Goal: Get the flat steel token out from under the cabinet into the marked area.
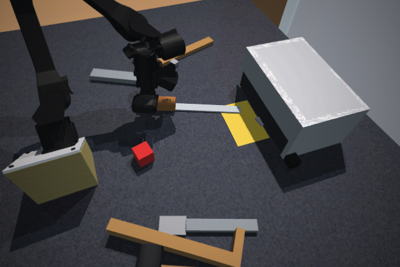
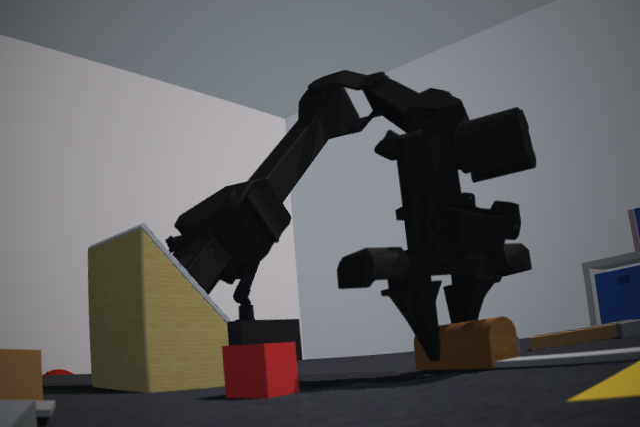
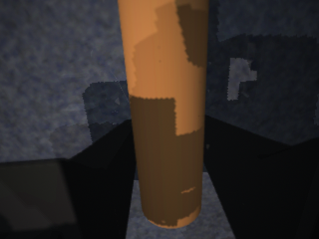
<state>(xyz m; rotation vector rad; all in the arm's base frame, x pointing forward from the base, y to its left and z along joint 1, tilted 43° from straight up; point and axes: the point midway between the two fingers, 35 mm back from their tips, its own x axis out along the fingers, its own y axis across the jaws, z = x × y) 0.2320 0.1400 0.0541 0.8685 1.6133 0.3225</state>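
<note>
My gripper [image 1: 155,104] [image 2: 447,342] [image 3: 164,125] is shut on the orange handle [image 1: 166,104] [image 2: 465,342] [image 3: 166,65] of a flat-bladed tool, low at the table. Its pale blade [image 1: 203,107] [image 2: 568,357] points toward the cabinet [image 1: 310,79]; the grey tip [image 1: 238,109] lies over the marked yellow area [image 1: 237,128] [image 2: 615,386]. A small grey piece, seemingly the token [image 1: 259,120], shows at the yellow area's cabinet-side edge, by the vent slots. It is apart from the blade tip. Whether part of it is under the cabinet I cannot tell.
A red cube [image 1: 142,154] [image 2: 260,370] stands between arm base and yellow area. A wooden hooked stick [image 1: 194,245] and a grey bar with a block end [image 1: 222,225] lie at the near side. Another grey bar [image 1: 112,75] and wooden stick [image 1: 200,45] lie behind the gripper.
</note>
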